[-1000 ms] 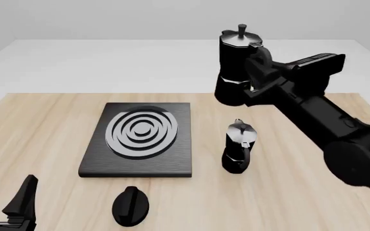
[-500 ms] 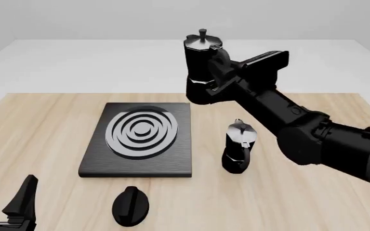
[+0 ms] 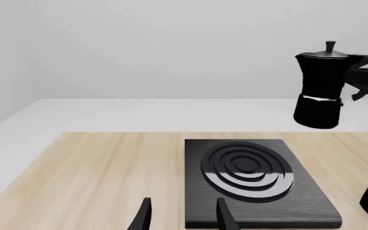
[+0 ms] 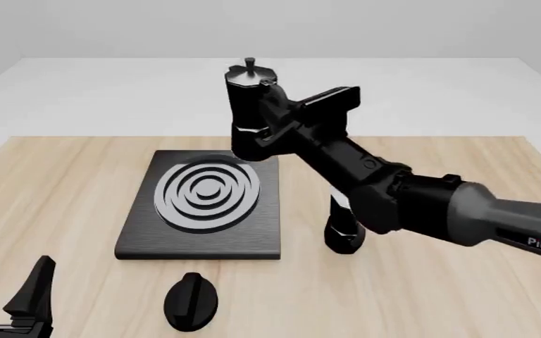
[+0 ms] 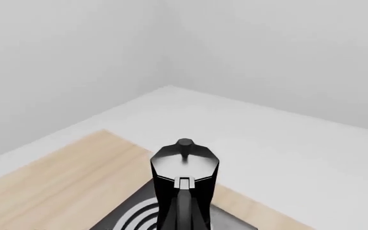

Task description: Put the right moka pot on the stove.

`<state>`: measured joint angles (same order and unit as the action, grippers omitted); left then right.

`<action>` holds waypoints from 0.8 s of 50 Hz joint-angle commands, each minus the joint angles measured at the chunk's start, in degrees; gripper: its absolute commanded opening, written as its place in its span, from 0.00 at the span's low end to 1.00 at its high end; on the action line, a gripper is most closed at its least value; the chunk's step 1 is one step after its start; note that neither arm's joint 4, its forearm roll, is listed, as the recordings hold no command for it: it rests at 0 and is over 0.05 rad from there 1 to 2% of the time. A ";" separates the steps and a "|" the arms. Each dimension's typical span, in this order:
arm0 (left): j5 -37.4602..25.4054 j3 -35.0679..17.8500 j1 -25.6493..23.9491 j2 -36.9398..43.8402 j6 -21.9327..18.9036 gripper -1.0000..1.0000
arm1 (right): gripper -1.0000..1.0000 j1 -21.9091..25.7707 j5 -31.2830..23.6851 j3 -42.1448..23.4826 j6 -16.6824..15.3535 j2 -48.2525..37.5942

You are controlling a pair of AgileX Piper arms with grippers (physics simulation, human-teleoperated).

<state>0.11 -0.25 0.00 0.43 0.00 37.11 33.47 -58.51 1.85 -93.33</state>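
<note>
A: Right gripper [image 4: 272, 121]?
B: I have its jaws clamped on the right moka pot [image 4: 251, 116], upright in the air; the stove [image 4: 205, 204] lies below them.
A: Left gripper [image 4: 5, 287]?
B: Jaws spread, holding nothing, near the black knob [image 4: 191, 301] on the surface [image 4: 54, 197].

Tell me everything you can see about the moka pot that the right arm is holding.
The held moka pot is black and faceted, with a narrow waist marked by a thin silver band, a dark lid and a small knob on top. It is upright and in the air, above the far right part of the stove, touching nothing below. The right gripper grips its side handle.
</note>
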 commanded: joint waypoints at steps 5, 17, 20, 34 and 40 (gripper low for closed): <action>0.00 0.00 0.00 0.00 0.00 1.00 | 0.00 3.87 0.48 -9.10 -0.09 -7.90; 0.00 0.00 0.00 0.00 0.00 1.00 | 0.00 4.87 0.21 -13.93 -0.49 -14.08; 0.00 0.00 0.00 0.00 0.00 1.00 | 0.00 5.16 -0.05 -15.52 -1.54 -16.23; 0.00 0.00 0.00 0.00 0.00 1.00 | 0.00 6.34 -2.45 -22.10 -2.43 -21.17; 0.00 0.00 0.00 0.00 0.00 1.00 | 0.00 5.99 -3.15 -24.86 -3.41 -24.41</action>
<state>0.11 -0.25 0.00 0.43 0.00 42.89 30.88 -77.87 -0.71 -114.67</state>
